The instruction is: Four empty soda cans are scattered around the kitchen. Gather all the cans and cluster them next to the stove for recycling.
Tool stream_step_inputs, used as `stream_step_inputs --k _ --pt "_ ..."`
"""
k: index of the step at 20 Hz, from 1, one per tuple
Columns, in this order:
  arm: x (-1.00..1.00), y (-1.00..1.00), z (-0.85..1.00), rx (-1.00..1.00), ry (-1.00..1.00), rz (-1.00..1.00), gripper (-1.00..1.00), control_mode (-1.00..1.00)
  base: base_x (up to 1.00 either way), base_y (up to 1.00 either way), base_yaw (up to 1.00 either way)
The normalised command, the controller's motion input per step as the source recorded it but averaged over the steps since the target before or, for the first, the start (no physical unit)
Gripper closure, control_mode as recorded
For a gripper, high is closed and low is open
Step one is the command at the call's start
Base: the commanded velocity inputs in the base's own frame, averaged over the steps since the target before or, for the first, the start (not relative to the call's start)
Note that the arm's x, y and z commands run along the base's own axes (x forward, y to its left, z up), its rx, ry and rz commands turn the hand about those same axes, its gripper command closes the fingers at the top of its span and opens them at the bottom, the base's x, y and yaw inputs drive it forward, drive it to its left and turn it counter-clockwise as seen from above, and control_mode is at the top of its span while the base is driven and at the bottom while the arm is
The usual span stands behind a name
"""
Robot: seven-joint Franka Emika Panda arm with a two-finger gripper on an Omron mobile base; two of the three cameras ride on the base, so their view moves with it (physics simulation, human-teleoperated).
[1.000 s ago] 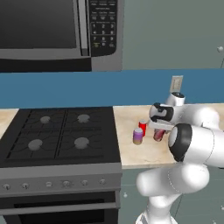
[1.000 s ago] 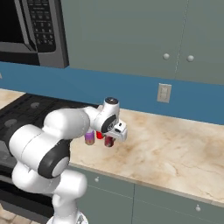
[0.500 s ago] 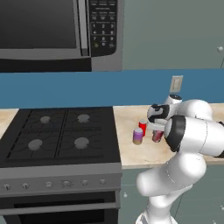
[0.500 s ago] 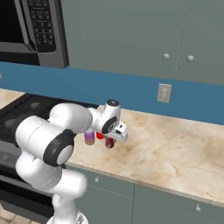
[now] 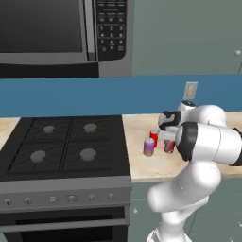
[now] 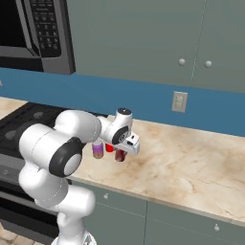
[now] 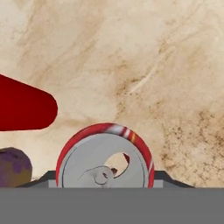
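Note:
Three soda cans stand close together on the beige counter just right of the black stove. They are a purple can, a bright red can behind it, and a dark red can with a silvery top. My gripper reaches down over the dark red can, its fingertips hugging both sides of it. That can rests upright on the counter. In the hand view the bright red can and the purple can lie to the left.
A microwave hangs above the stove. A wall outlet sits on the blue backsplash behind the cans. Marble counter stretches off to the right, under grey-green wall cabinets.
The arm's elbow has swung in toward the hand. The gripper and the three cans have stayed where they were.

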Motion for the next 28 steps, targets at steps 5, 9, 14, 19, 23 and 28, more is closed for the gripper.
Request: stream_step_inputs --k 5,9,14,19,23,28 --pt "0.0 0.02 -0.14 0.0 0.0 0.0 -1.0 -1.0 0.0 0.0 0.0" --pt "0.0 0.0 -0.05 0.0 0.0 0.0 -1.0 -1.0 0.0 0.0 0.0" --pt "0.0 -0.01 -0.02 0.0 0.0 0.0 -1.0 -1.0 0.0 0.0 0.0" --pt "0.0 -0.01 0.0 0.0 0.0 0.0 -1.0 -1.0 0.0 0.0 0.0" --pt "-0.08 0.0 0.0 0.0 0.0 0.0 -1.0 -1.0 0.0 0.0 0.0" --pt "-0.04 0.01 0.08 -0.02 0.0 0.0 -1.0 -1.0 0.0 0.0 0.0"
